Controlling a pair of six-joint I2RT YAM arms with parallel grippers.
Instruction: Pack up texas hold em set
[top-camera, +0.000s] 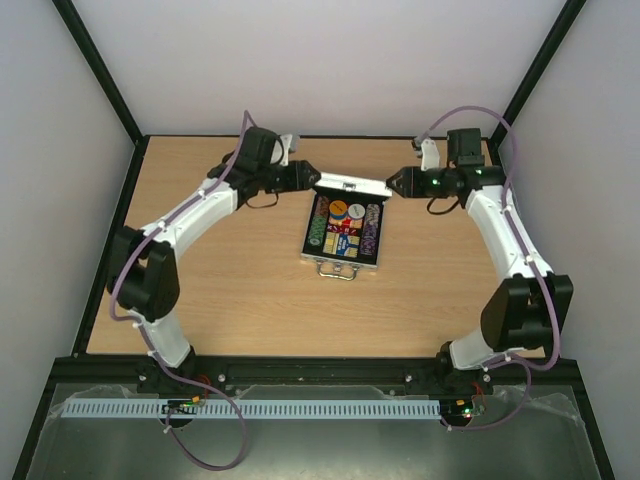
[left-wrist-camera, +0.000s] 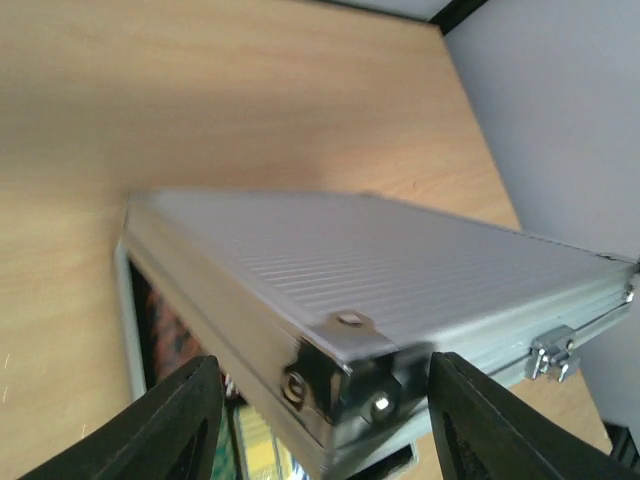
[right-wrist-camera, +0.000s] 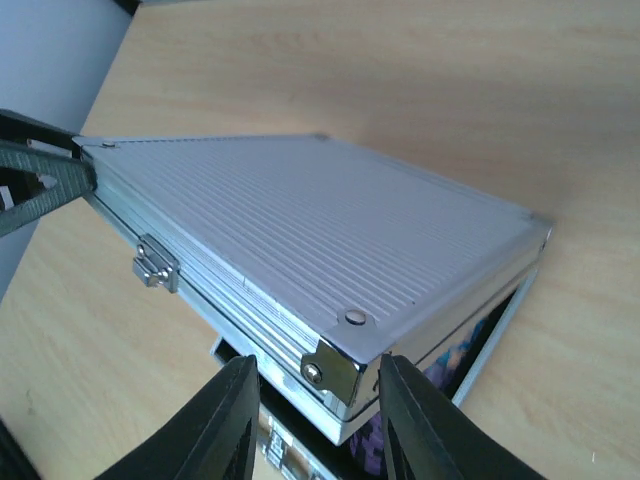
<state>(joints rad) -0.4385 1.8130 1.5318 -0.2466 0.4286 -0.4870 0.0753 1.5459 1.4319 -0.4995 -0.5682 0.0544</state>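
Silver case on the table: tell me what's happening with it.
Both arms are at the half-raised lid of the small silver ribbed aluminium case. The right gripper is shut on one lid corner; the left gripper straddles the other, jaws open. Round multicoloured poker chips lie inside; the case is not yet closed.

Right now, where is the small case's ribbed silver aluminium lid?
Top view, centre: the ribbed silver aluminium lid stands half raised over the far edge of the open case, between the left gripper and right gripper at its corners.
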